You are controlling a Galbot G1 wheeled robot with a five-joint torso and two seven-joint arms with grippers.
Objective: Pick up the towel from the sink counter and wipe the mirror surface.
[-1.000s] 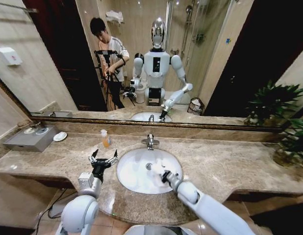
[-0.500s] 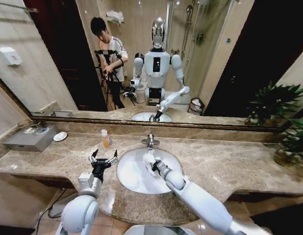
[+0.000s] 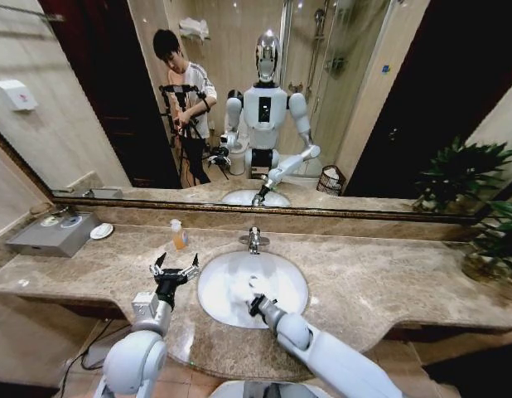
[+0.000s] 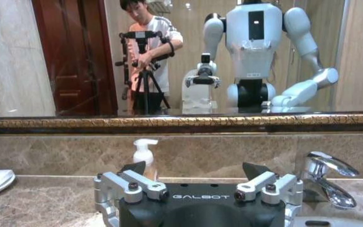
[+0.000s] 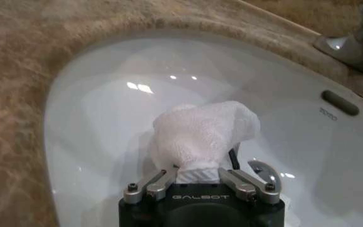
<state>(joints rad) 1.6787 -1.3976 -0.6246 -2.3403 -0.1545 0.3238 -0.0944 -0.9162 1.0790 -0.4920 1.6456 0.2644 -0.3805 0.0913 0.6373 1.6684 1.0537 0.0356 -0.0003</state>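
In the head view the right gripper (image 3: pixel 255 302) hangs over the white basin (image 3: pixel 219 290) while the left gripper (image 3: pixel 174 269), fingers spread, waits above the sink counter (image 3: pixel 372 278), and in the right wrist view the towel (image 5: pixel 202 134), pinched at one end, sits bunched in a crumpled wad just beyond the fingertips.

Bright bathroom, warm light, some blur up close.

Light seems to come from above, and small white spots of glare shine on the wet basin (image 5: pixel 106 94). The head view bends at its edges, so the sink counter (image 3: pixel 388 274) looks curved. The towel (image 5: pixel 203 132) looks a bit soft and fuzzy, maybe from blur. The mirror surface (image 4: pixel 74 56) looks clear, with dark corners.
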